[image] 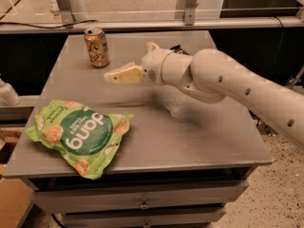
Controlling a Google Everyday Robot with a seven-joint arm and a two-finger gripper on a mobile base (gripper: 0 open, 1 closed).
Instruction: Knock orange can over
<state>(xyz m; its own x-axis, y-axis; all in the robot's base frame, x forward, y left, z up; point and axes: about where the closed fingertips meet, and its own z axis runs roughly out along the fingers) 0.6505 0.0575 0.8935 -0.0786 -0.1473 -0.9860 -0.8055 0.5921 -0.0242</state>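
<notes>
Grey tabletop (209,137) is filling most of the frame, and we are seeing 1 orange can (97,47) standing upright near its upper left corner. The gripper (110,76) is hovering just right of and below the can, near it but not touching, with its tips pointing left. Its 2 pale fingers (126,74) are wide open, holding nothing. Only bare tabletop is lying between the tips and the can. Behind the gripper, the white arm (228,84) is slanting down toward the right edge of the frame. A green chip bag (80,134) is lying flat at the lower left, well apart from the can. A dark object (179,47) is peeking out above the wrist, mostly hidden, and we are unable to tell what it is. Drawers (142,201) are showing below the tabletop.
</notes>
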